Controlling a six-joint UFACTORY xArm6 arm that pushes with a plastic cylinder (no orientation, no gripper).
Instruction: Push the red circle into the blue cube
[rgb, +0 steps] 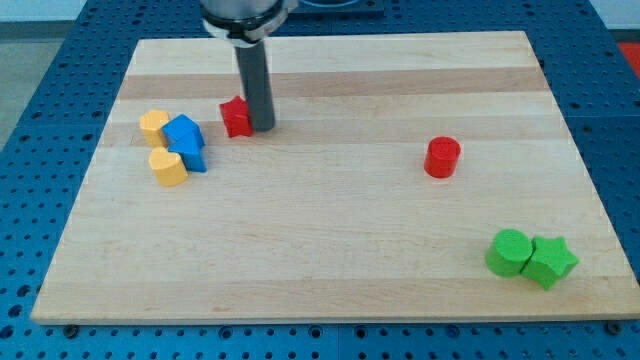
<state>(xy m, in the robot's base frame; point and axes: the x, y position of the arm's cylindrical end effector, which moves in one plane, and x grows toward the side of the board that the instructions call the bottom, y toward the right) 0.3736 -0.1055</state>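
Note:
The red circle (442, 157), a short red cylinder, stands alone at the view's right of the board's middle. The blue cube (183, 133) sits at the view's left in a cluster, touching another blue block (193, 157) just below it. My tip (262, 127) rests on the board at the upper left, right beside a red star-like block (236, 117), on its right side. The tip is far to the left of the red circle and a short way right of the blue cube.
A yellow block (154, 126) lies left of the blue cube and a yellow heart-like block (168, 167) below it. A green cylinder (509, 252) and a green star (551, 261) sit together at the lower right, near the wooden board's edge (330, 312).

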